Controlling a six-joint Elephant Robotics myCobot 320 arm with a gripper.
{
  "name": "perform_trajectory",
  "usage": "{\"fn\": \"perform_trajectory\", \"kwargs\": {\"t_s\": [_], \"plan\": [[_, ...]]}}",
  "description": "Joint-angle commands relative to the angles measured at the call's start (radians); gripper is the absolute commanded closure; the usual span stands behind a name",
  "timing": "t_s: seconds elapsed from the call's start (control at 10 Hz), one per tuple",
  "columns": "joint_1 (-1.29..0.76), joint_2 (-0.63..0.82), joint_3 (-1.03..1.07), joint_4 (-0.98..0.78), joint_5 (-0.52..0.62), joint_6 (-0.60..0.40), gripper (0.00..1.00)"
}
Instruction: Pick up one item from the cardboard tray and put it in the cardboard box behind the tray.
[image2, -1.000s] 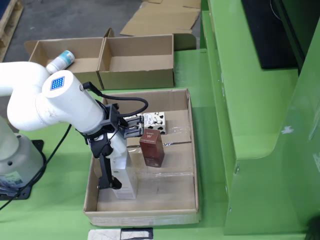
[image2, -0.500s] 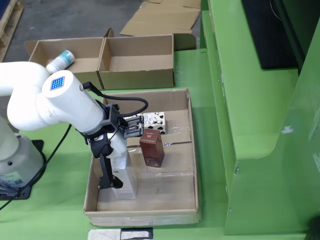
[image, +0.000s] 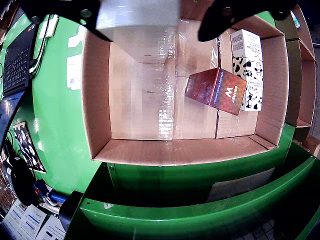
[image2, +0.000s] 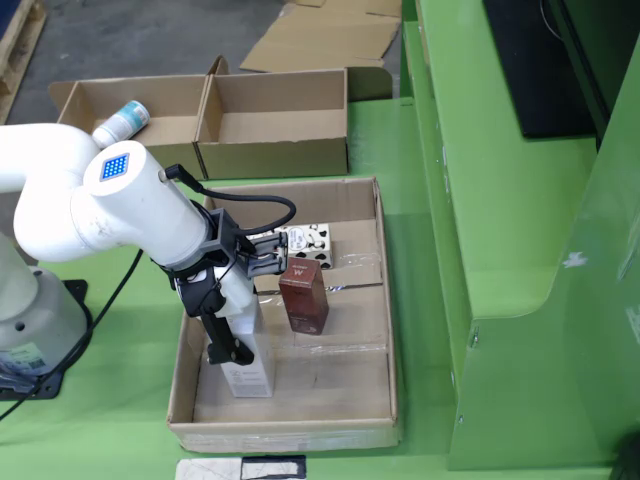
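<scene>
Fingers (image2: 240, 340) are open around a tall white carton (image2: 247, 350), one dark finger (image2: 222, 335) running down its near face in the fixed view; in the wrist view I see the same carton (image: 138, 20) between two black fingertips (image: 225, 17) at the top of the frame. The carton stands upright, its base at or just above the floor of the cardboard tray (image2: 385, 300); I cannot tell whether it touches.

Just to the right of the fingers in the fixed view, a dark red box (image2: 304, 296) stands upright on the tray floor. Beyond it, toward the far wall, lies a white box with black cow patches (image2: 306, 242), partly hidden by the wrist.

Past the tray, well apart from the fingers, two open cardboard boxes sit side by side on the green tabletop (image2: 390, 140). The left box (image2: 140, 125) holds a white bottle with a teal band (image2: 122, 124); the right box (image2: 275, 120) shows only its bare floor.
</scene>
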Motion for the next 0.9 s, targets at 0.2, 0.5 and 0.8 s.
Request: {"fn": "perform_trajectory", "kwargs": {"t_s": [0.2,0.5,0.8], "plan": [[0.005,0.029,0.023,0.013,-0.004,0.003,1.0],[0.005,0.029,0.023,0.013,-0.004,0.003,1.0],[0.005,0.029,0.023,0.013,-0.004,0.003,1.0]]}}
